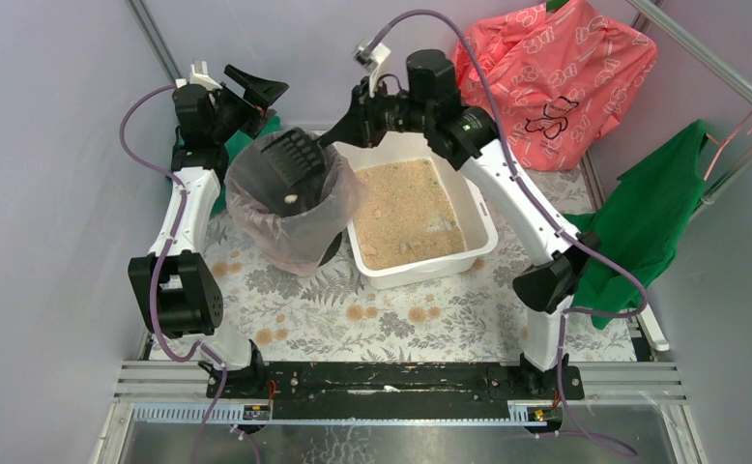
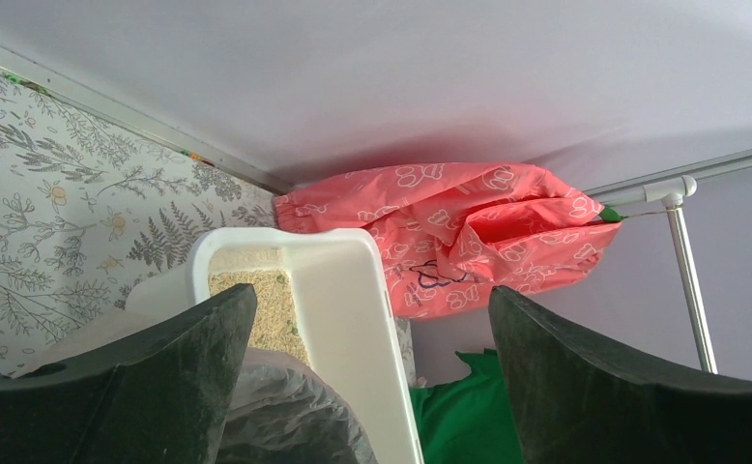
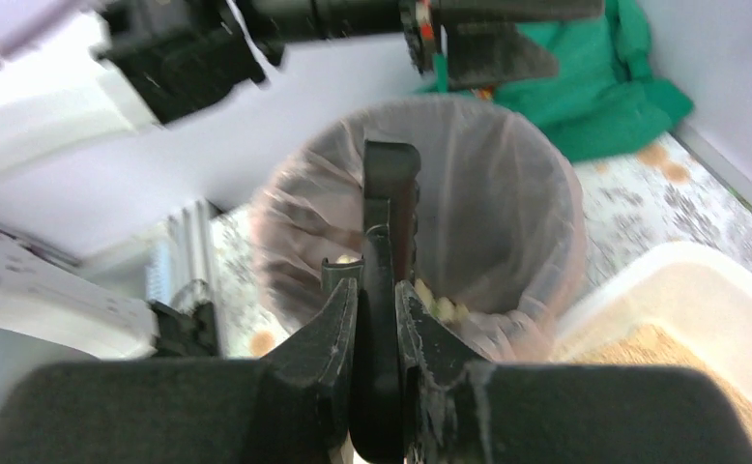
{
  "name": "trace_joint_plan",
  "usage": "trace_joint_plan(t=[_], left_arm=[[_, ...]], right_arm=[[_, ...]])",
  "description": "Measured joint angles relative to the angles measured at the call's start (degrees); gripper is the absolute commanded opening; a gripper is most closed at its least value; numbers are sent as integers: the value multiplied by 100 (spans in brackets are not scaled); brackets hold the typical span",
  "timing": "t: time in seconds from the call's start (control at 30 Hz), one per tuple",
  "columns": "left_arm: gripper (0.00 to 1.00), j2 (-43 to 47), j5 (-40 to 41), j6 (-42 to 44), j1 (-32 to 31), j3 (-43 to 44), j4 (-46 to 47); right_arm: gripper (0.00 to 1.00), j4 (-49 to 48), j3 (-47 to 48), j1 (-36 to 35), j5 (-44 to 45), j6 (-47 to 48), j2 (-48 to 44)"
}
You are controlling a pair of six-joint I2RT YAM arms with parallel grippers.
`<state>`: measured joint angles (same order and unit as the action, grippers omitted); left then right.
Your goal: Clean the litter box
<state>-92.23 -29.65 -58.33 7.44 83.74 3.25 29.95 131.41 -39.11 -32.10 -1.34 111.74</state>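
Note:
The litter box is a white tub of tan granules right of centre; its rim shows in the left wrist view and the right wrist view. My right gripper is shut on the handle of a black slotted scoop. The scoop's head hangs tilted over the round bin lined with a clear bag. Pale clumps lie inside the bag. My left gripper stands open and empty behind the bin's far left rim.
A red patterned bag lies at the back right. Green cloth hangs off the right edge, and more green cloth sits behind the bin. A floral mat covers the table. A metal rail stands at the right.

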Motion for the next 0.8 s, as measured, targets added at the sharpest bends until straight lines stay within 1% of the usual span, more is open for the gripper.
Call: trace_joint_plan(t=[0.07, 0.17, 0.3, 0.4, 0.43, 0.53, 0.6, 0.7, 0.8], left_arm=[[99, 0, 0, 0, 0, 0, 2], [99, 0, 0, 0, 0, -2, 2], [99, 22, 2, 0, 0, -66, 20], [99, 52, 2, 0, 0, -155, 20], [99, 55, 2, 0, 2, -166, 17], [99, 57, 2, -2, 7, -181, 20], [99, 59, 0, -2, 7, -181, 22], [99, 59, 2, -2, 7, -181, 20], [99, 57, 2, -2, 7, -181, 17]], right_arm=[[0, -723, -380, 168, -426, -612, -221], [0, -2280, -1331, 627, -979, -1871, -632], [0, -4385, -2769, 1637, -1436, -3685, -1086], [0, -5427, -3644, 2446, -1558, -4684, -1244], [0, -5584, -3858, 2653, -1561, -4887, -1281], [0, -5801, -4551, 3276, -1554, -5357, -1427], [0, -5567, -4747, 3550, -1537, -5353, -1478], [0, -4771, -4721, 3689, -1388, -4830, -1486], [0, -3709, -4610, 3628, -1241, -4094, -1482]])
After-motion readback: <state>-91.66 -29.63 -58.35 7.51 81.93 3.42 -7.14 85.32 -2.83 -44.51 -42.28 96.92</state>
